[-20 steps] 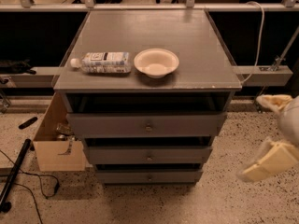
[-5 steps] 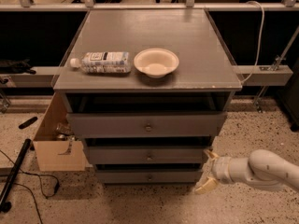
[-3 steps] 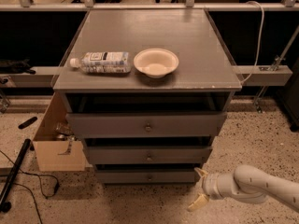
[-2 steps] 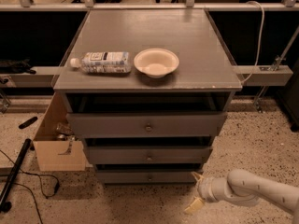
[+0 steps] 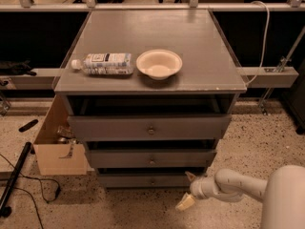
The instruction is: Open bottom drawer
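At lower right the pincer (image 5: 187, 190) hangs low over the speckled floor, fingers spread apart; its upper finger (image 5: 190, 175) is at the right end of the bottom drawer (image 5: 143, 180), contact unclear. That drawer sits low centre, beneath the middle drawer (image 5: 119, 159) and top drawer (image 5: 109, 128). A cardboard box (image 5: 59, 151) stands against the left side, with a black pole (image 5: 14, 180) beyond it. On the bench (image 5: 205, 42) lie a bottle (image 5: 102, 63) and, just beside it, a bowl (image 5: 159, 64).
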Motion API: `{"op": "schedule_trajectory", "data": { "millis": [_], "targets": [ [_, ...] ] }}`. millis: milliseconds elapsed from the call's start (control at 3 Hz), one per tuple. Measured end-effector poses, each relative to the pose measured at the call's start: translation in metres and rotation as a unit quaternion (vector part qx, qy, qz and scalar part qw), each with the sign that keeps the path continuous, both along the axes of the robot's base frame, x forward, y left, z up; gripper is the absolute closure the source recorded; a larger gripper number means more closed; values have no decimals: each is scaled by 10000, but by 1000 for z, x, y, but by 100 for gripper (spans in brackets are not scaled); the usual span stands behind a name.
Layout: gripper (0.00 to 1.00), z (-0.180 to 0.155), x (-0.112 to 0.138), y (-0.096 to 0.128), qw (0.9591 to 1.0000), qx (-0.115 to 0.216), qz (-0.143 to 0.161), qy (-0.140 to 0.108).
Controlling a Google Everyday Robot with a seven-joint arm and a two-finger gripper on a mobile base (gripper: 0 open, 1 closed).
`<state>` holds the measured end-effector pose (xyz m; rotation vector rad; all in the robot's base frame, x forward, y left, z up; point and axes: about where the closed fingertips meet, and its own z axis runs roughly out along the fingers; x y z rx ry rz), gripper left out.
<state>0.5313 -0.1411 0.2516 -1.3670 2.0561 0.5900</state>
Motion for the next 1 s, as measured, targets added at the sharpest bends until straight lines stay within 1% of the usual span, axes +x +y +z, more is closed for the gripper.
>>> {"op": "schedule_trajectory", "data": {
  "millis": [667,1000],
  "targets": [
    [0,-22,34,15,9996,-193,27,-220],
    [0,-43,60,11,9983,-354,-94,-456]
  ]
}}
